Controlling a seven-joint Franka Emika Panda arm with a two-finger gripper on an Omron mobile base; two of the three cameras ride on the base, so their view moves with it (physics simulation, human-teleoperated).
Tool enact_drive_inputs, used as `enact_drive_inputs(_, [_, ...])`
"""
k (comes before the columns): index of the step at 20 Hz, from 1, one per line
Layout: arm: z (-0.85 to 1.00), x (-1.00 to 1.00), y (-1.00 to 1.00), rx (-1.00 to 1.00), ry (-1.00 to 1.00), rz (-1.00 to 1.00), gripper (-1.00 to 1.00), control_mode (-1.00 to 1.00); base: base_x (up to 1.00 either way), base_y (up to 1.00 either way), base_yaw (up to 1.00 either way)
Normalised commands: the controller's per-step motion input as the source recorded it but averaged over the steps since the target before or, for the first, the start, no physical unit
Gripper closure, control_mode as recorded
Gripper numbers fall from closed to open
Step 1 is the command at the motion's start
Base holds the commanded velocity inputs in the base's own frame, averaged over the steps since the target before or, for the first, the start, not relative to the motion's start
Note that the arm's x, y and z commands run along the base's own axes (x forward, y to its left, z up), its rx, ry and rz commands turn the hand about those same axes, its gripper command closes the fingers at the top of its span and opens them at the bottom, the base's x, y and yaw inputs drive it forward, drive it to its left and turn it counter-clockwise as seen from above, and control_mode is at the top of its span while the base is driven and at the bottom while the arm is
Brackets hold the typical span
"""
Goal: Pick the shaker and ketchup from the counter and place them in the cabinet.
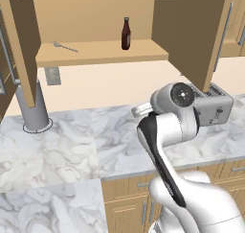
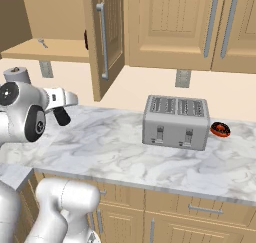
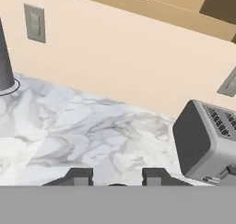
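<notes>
The pincer [image 3: 117,177], at the bottom of the hand view, is pressed onto the black shaker [image 2: 63,118], above the grey-veined marble tabletop [image 3: 83,126]. A grey toaster [image 3: 207,144] stands at lower right. Upper centre in the left base view, the ketchup [image 1: 126,33] stands upright on the shelf of the open cabinet [image 1: 95,52], on the beige wall.

Even bright rendered light, soft faint shadows, sharp focus, no glare

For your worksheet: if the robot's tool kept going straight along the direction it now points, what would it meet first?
Judging from the hand view, the tool points down and forward over the marble counter, so it would probably meet bare counter first, left of the toaster. Depth is hard to judge.
</notes>
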Motion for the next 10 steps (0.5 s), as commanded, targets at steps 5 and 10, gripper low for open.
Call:
enact_drive_inputs(5, [0.60,0.00,0.37,0.00,-0.01,0.10,1.00,-1.00,0.00,0.00,0.00])
enact_drive_inputs(10, [0.67,0.00,0.25,0.00,-0.07,0.07,1.00,-1.00,0.00,0.00,0.00])
